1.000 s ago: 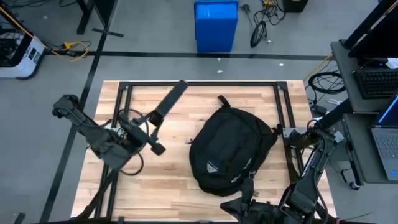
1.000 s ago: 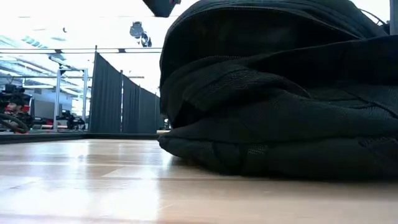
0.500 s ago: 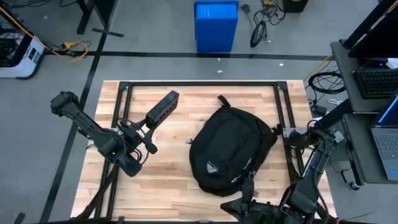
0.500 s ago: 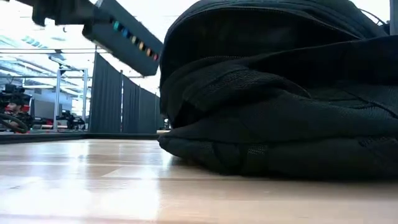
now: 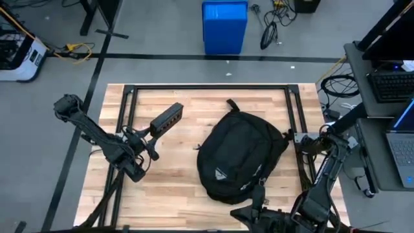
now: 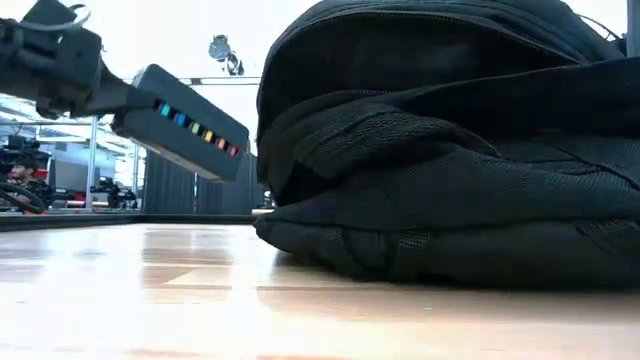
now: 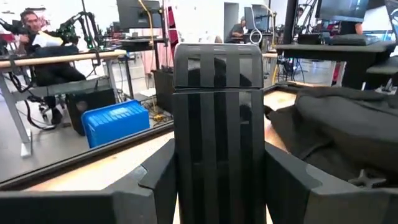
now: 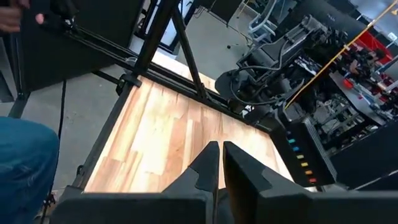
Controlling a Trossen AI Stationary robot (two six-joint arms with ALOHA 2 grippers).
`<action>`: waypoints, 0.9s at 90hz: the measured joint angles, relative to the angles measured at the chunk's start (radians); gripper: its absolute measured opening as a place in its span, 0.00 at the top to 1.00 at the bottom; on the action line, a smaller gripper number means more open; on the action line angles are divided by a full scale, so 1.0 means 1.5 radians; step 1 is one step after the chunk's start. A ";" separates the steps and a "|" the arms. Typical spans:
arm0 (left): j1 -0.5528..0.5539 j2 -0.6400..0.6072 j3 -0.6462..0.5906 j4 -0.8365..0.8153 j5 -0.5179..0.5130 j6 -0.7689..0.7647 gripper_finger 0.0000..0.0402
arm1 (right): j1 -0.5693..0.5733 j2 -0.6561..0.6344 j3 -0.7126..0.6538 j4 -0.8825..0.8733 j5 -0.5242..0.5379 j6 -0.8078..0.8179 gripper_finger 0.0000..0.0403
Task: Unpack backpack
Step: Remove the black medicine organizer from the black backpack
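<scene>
Black backpack point(image 5: 241, 157) fills the bench point(image 5: 174, 194) centre-right; my left end effector point(image 5: 150, 131) clamps a dark device point(image 5: 167, 117) over open wood left; right end effector point(image 8: 221, 163) narrow.

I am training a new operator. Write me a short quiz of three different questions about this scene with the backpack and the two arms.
1. True or false: the left gripper holds a long dark device clear of the table.
2. Which side of the backpack is that device on in the high view: A) picture's left, B) picture's right, C) on top?
3. Fill in: the right gripper, parked at the table's front edge, has its fingers ____.

Key: 1 true; 2 A; 3 shut.
</scene>
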 joint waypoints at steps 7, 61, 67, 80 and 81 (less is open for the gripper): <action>0.001 0.000 -0.016 0.000 -0.001 -0.001 0.59 | 0.000 0.000 0.000 -0.004 0.000 0.015 0.98; 0.071 0.006 -0.128 0.109 0.047 0.050 0.59 | -0.013 0.000 0.000 -0.037 0.000 0.056 0.98; 0.076 0.006 -0.128 0.109 0.047 0.051 0.59 | -0.014 0.000 0.000 -0.037 -0.001 0.056 0.98; 0.091 0.013 -0.128 0.136 0.058 0.035 0.59 | -0.014 0.001 0.000 -0.037 -0.001 0.056 0.98; 0.092 0.014 -0.128 0.140 0.059 0.035 0.59 | -0.014 0.001 0.000 -0.037 -0.001 0.056 0.98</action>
